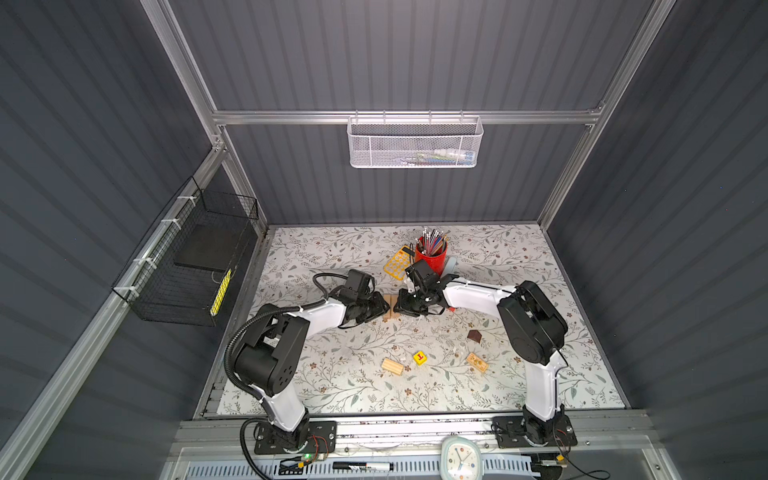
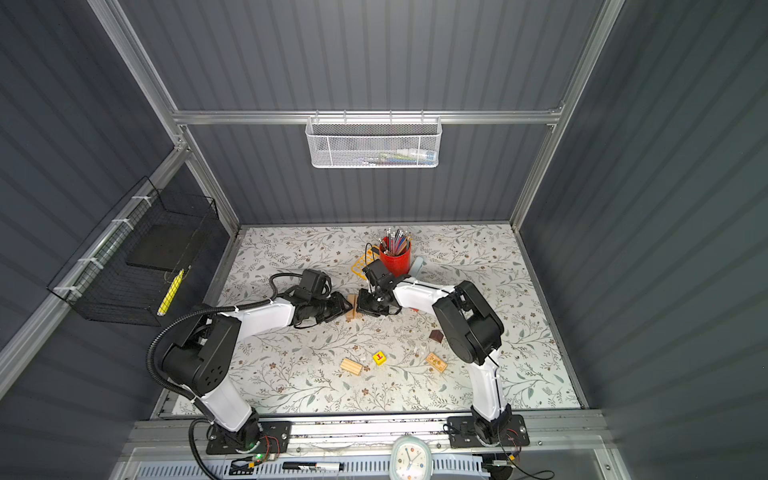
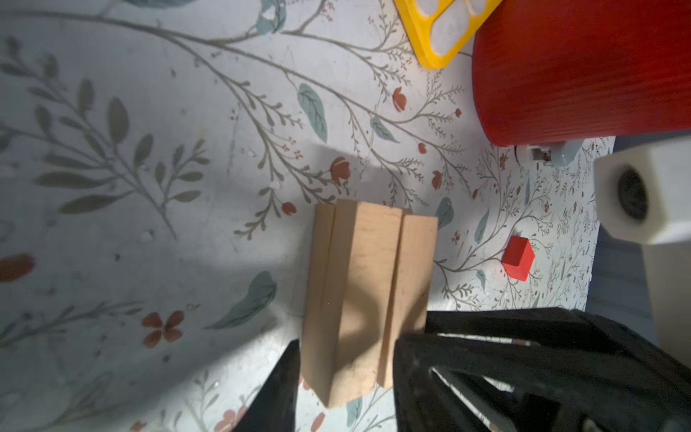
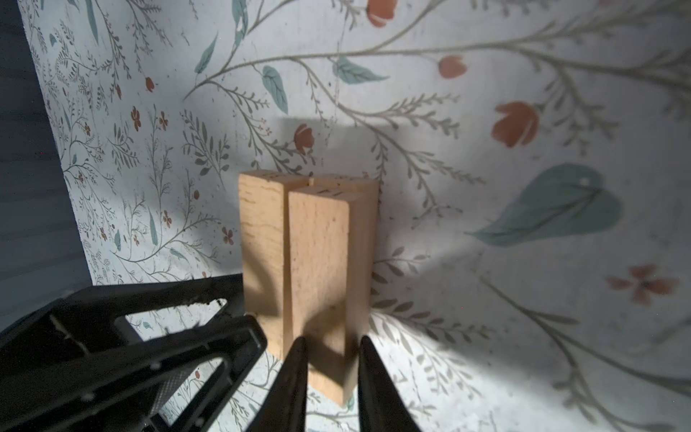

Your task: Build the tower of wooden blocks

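The start of the wood block tower [image 1: 391,309] lies mid-table: two pale oblong blocks side by side [image 3: 411,269] on top of others. My left gripper [image 3: 349,340] is shut around the left upper block from the left side. From the opposite side my right gripper [image 4: 332,337] is shut on the right upper block. Both grippers [image 1: 385,308] [image 1: 398,308] meet there. A red cube [image 3: 518,262] lies under the right arm. Nearer the front lie a pale block [image 1: 392,367], a yellow lettered cube [image 1: 420,358], a patterned tan block [image 1: 477,362] and a dark brown roof piece [image 1: 474,336].
A red pencil cup [image 1: 431,253] and a flat yellow calculator [image 1: 398,261] stand just behind the grippers. A white mesh basket [image 1: 415,143] hangs on the back wall and a black wire basket [image 1: 191,257] on the left wall. A clock [image 1: 460,455] sits beyond the front rail.
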